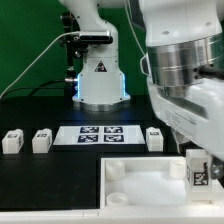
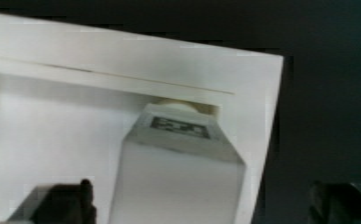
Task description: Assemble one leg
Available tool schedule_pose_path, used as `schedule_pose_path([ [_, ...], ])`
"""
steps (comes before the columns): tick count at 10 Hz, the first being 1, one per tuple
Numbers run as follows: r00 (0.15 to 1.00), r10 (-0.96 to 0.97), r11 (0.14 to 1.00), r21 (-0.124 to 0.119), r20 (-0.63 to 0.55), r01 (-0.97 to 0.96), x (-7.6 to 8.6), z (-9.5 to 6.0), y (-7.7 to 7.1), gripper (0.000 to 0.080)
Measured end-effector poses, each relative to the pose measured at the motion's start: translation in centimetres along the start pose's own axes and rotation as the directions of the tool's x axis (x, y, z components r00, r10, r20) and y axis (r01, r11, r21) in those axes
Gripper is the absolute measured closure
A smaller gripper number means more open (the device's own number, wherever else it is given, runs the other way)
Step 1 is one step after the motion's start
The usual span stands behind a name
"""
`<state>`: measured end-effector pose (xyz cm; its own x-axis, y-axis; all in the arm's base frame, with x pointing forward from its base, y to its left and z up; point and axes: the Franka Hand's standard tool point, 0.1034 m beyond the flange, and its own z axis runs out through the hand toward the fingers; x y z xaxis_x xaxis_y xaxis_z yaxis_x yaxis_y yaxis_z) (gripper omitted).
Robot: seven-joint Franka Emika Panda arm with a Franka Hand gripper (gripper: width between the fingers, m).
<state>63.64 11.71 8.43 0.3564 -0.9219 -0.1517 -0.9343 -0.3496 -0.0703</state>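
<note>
End effector (image 2: 198,205) is spread, its fingers (image 2: 61,200) clear of the leg (image 2: 180,150) between them. That leg sits upright near a corner of the large white board (image 2: 88,110).

Gripper (image 2: 203,205) partly beyond picture's edge
</note>
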Motion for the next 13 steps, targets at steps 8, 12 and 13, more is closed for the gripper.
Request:
schedule_pose_path([
  [8, 0.434, -0.901, 0.435, -0.077, -0.031, 0.897, 0.03, 0.13, -0.73, 0.0151],
  [12, 0.575, -0.817, 0.577, -0.064, -0.042, 0.814, -0.14, 0.2, -0.75, 0.0419],
  [13, 0.655, -0.754, 0.657, -0.061, -0.05, 0.751, 0.1, 0.13, -0.72, 0.0501],
])
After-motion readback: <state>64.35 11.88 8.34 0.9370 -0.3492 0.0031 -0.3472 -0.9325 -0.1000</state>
